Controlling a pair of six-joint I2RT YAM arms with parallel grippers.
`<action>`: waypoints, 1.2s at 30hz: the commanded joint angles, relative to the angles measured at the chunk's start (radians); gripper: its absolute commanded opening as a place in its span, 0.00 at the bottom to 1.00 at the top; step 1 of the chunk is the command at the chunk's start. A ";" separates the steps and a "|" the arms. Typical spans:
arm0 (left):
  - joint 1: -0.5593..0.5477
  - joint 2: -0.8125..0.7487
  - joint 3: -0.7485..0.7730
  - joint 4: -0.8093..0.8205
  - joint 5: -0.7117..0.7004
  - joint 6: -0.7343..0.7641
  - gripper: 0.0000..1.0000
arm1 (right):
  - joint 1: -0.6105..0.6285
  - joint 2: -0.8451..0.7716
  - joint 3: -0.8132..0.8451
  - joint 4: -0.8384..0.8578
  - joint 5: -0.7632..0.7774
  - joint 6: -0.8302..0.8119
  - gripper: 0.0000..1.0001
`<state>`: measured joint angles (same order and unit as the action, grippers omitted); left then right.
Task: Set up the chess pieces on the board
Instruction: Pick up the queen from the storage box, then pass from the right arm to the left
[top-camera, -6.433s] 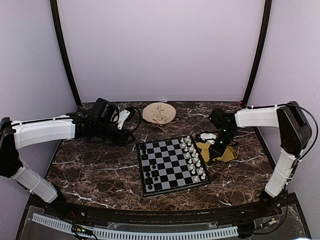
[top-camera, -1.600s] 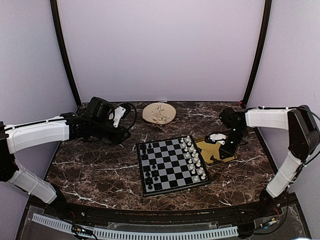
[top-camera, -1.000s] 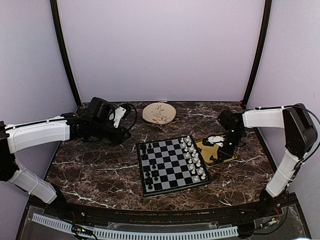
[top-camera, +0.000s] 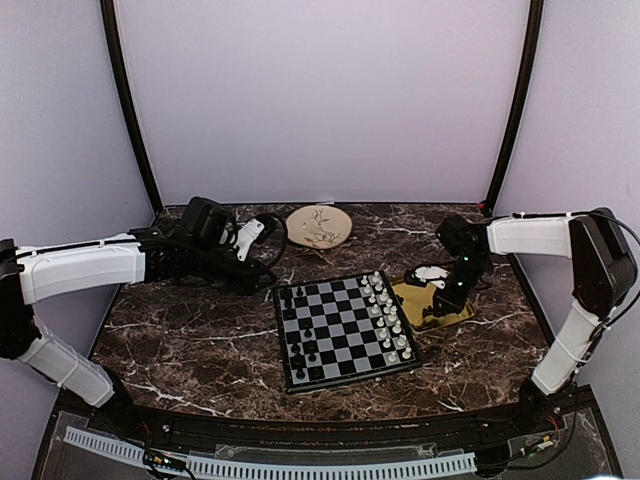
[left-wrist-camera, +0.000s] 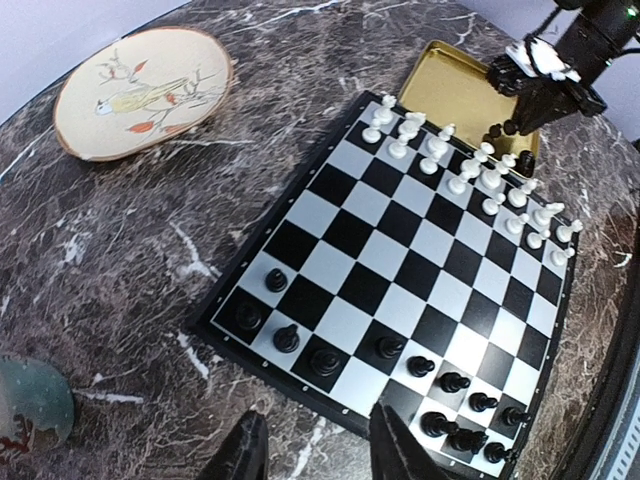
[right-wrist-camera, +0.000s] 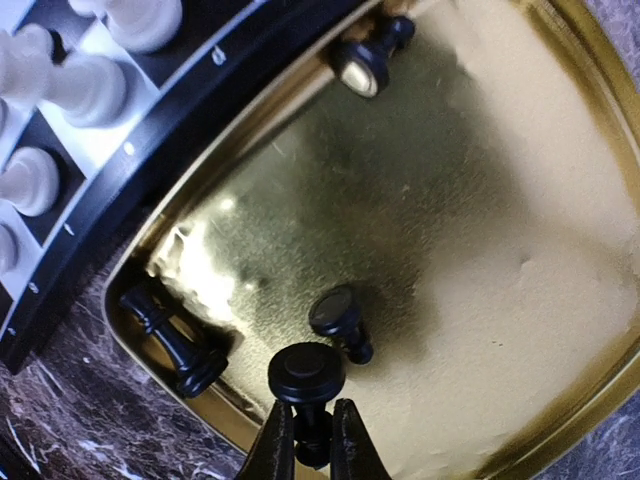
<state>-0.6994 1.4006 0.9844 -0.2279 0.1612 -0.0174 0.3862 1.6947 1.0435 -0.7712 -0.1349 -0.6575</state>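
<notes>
The board (top-camera: 345, 330) lies mid-table, with black chess pieces (top-camera: 301, 350) along its left side and white ones along its right. In the left wrist view the board (left-wrist-camera: 400, 270) lies ahead of my open, empty left gripper (left-wrist-camera: 313, 450). My left gripper (top-camera: 262, 228) hovers left of the board. My right gripper (top-camera: 437, 303) is over the yellow tray (top-camera: 455, 315). In the right wrist view it (right-wrist-camera: 312, 440) is shut on a black pawn (right-wrist-camera: 308, 378) held above the tray (right-wrist-camera: 500, 200). Three more black pieces (right-wrist-camera: 340, 318) lie in the tray.
A round painted plate (top-camera: 318, 226) sits behind the board. White pieces (right-wrist-camera: 60, 80) stand on the board's edge next to the tray. Walls close in the back and sides.
My left gripper has moved right, toward the board. My right gripper has stayed over the yellow tray with little shift.
</notes>
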 joint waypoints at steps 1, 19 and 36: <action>-0.053 -0.032 -0.022 0.079 0.076 0.050 0.37 | 0.002 -0.065 0.100 -0.067 -0.125 0.057 0.05; -0.375 -0.002 0.034 0.180 -0.040 0.521 0.43 | 0.268 0.260 0.598 -0.386 -0.767 0.026 0.07; -0.465 0.189 0.124 0.245 -0.222 0.767 0.45 | 0.308 0.313 0.625 -0.454 -0.824 -0.013 0.09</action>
<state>-1.1625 1.5818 1.0725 -0.0288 -0.0029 0.6903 0.6800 2.0140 1.6680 -1.2018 -0.9257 -0.6540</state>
